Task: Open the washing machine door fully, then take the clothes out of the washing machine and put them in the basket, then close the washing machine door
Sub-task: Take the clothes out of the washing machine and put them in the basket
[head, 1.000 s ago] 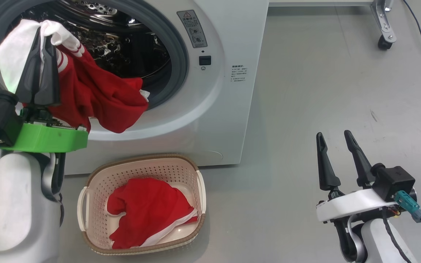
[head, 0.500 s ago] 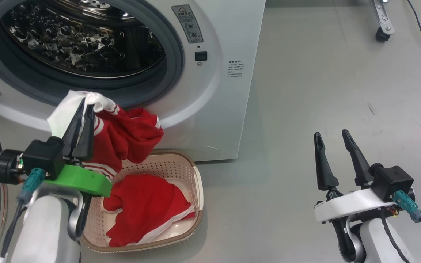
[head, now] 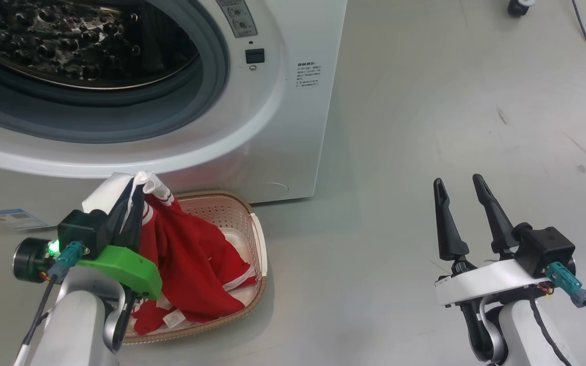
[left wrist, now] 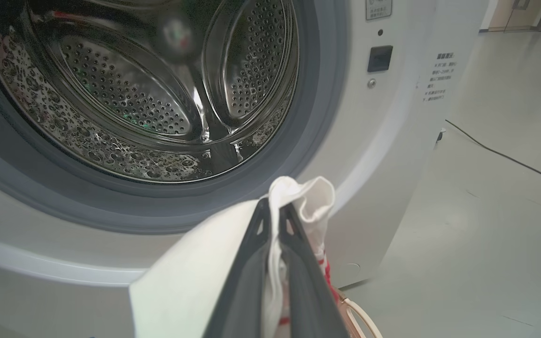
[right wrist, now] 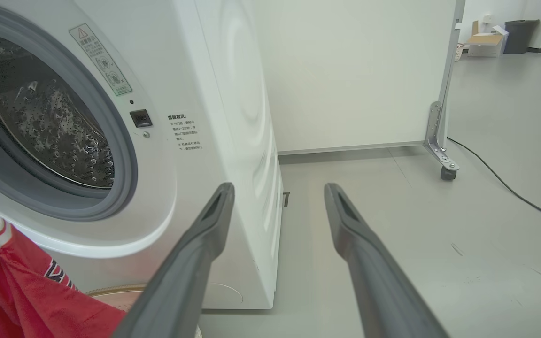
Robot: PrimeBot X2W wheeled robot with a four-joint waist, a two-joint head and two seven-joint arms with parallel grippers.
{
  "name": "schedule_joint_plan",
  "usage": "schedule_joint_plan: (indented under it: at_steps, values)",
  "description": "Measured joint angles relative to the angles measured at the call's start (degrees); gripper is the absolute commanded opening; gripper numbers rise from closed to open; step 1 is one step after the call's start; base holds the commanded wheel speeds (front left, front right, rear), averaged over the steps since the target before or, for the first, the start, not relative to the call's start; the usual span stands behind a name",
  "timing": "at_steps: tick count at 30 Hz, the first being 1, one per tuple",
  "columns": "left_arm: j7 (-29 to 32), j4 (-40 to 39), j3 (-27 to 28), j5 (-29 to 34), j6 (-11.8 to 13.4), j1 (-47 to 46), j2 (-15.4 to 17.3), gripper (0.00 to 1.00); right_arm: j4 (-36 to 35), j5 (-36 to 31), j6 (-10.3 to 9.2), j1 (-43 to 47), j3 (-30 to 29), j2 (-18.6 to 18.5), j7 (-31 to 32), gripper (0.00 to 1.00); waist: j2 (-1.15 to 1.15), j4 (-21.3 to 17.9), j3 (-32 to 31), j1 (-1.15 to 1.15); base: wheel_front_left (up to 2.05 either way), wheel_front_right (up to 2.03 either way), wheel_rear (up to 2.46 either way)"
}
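From the head view, the left gripper (head: 138,189) has its jaws pressed together on the clothes (head: 191,264), pinching a white fold at the tips. The red part hangs below the jaws into the basket (head: 255,239), which stands just under them, in front of the washing machine (head: 283,127). Above the jaws the drum (head: 69,40) is open and shows bare steel. A blue label (head: 10,217) is beside the jaws, on the machine's front. The right gripper (head: 458,180) is well apart from all this, its jaws spread wide with nothing between them, over the grey floor (head: 425,101).

In the left wrist view, the left gripper (left wrist: 275,206) holds white cloth of the clothes (left wrist: 310,197) between its two fingers (left wrist: 247,263) (a puff of cloth rises past the tips). Beyond the tips is the drum (left wrist: 134,94). A bit of the basket (left wrist: 362,321) rim shows below the jaws.

In the right wrist view, the right gripper (right wrist: 278,188) is wide open and holds nothing. The washing machine (right wrist: 233,117) stands beyond the one finger, and the floor (right wrist: 439,258) beyond the other. The red clothes (right wrist: 17,291) hang to the far side, above the basket (right wrist: 120,293) rim.
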Motion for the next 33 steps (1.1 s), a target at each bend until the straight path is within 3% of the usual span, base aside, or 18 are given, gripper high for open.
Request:
schedule_joint_plan:
  at_steps: [22, 33]
  values:
    - [2.0, 13.4, 1.9, 0.2, 0.6, -4.7, 2.4, 0.00, -1.9, 0.0, 0.01, -2.8, 0.5, 0.1, 0.0, 1.00, 0.00, -7.3, 9.4, 0.00, 0.00, 0.00, 0.00]
    - [2.8, 21.5, 7.2, -3.7, 2.6, -10.2, 2.6, 0.00, -3.3, 0.0, 0.02, -4.8, -1.0, 0.2, 0.0, 1.00, 0.00, -10.2, 15.6, 0.00, 0.00, 0.00, 0.00]
